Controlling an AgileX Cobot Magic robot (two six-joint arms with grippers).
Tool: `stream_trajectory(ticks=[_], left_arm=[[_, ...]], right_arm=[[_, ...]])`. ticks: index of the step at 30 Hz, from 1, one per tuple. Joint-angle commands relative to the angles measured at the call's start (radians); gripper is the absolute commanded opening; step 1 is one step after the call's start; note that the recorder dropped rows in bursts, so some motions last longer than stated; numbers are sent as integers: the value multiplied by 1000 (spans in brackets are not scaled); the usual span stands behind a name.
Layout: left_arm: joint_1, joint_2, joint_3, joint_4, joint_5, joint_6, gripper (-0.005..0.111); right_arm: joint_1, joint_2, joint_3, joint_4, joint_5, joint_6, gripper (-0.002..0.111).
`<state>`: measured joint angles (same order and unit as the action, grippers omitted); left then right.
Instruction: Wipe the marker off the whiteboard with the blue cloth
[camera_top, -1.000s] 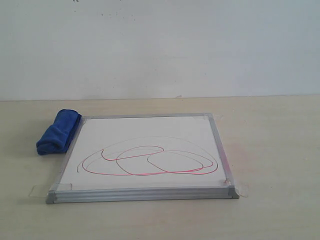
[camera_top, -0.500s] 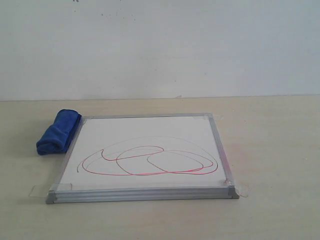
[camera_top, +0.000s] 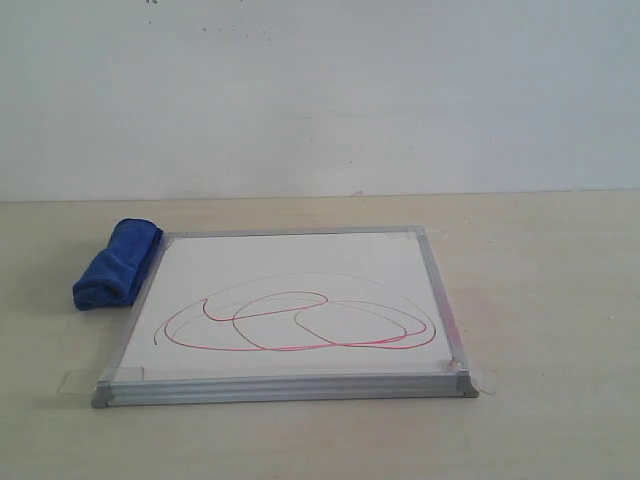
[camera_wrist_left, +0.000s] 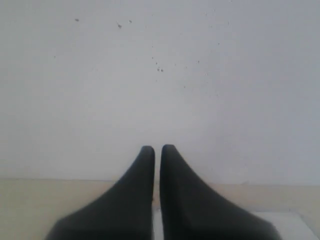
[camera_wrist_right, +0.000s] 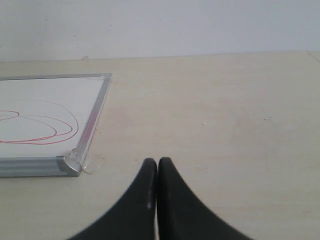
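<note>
The whiteboard (camera_top: 290, 270) lies flat on the table, framed in silver with clear tape at its corners. Red marker (camera_top: 300, 322) loops cross its near half. The blue cloth (camera_top: 115, 265), a fluffy roll, rests against the board's far left edge. Neither arm shows in the exterior view. My left gripper (camera_wrist_left: 156, 149) is shut and empty, facing the white wall. My right gripper (camera_wrist_right: 157, 162) is shut and empty above bare table, off the whiteboard's (camera_wrist_right: 50, 107) near right corner, where some marker (camera_wrist_right: 45, 130) shows.
A beige wooden table (camera_top: 540, 290) carries everything, and a white wall (camera_top: 320, 90) rises behind it. A clear tape tab (camera_wrist_right: 92, 164) sticks out from the board's near right corner.
</note>
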<state>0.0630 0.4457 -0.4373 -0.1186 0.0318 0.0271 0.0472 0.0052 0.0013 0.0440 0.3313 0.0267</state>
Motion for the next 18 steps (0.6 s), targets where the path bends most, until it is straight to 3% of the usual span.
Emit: stream_trajectory(ticks=[1,8,18], left_arm=[[-5,4,-6,3,-68,-12,4],[-3,41,-6,3,-196,210,4],[-3,153,-18,-53,-96,6,4]], right_arm=[[-7,-5,-1,-1,-8,-4,0],[-7,-5,-1,-1,-8,-4,0],[-7,-5,-1,-1,-8,-4,0]])
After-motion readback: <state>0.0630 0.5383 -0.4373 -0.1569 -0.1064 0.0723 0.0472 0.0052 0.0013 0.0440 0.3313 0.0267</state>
